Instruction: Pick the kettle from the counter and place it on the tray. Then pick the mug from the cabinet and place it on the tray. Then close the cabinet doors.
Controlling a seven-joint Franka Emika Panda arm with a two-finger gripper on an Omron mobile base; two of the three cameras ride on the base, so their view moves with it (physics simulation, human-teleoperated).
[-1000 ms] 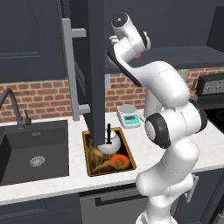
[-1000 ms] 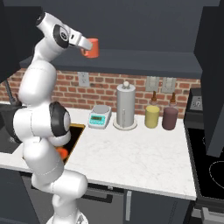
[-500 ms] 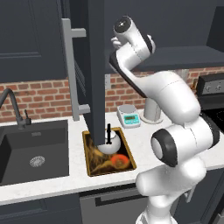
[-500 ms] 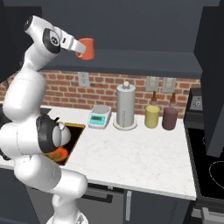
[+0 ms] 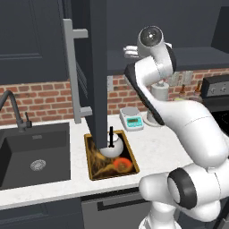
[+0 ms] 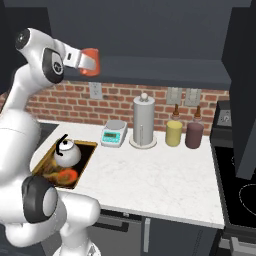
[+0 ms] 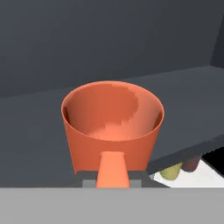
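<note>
**Mug held high by the cabinet, tray landing spot is tight**

Gripper (image 6: 86, 61) is clamped on the mug (image 6: 90, 61), up at the cabinet (image 6: 165, 70) shelf level, well above the counter (image 6: 150, 175). In the hand view the mug (image 7: 112, 124) sits mouth toward the camera, its handle at the fingers; grip looks to be on the handle side, so it could swing or slip on the way down.

Near: tray (image 5: 95, 169) lies at the counter's front edge, just beside the sink (image 5: 33, 156). The kettle (image 5: 111, 144) stands on the tray's far half, so only the near half is free. Risk: the mug knocks the kettle's upright handle, or lands on the tray rim and tips.

Mid: the open cabinet door (image 5: 95, 71) hangs right over the tray; arm or mug could clip its edge while descending.

Far: scale (image 6: 113, 133), paper-towel roll (image 6: 143, 121) and jars (image 6: 184, 133) by the back wall, well apart from the path.
</note>
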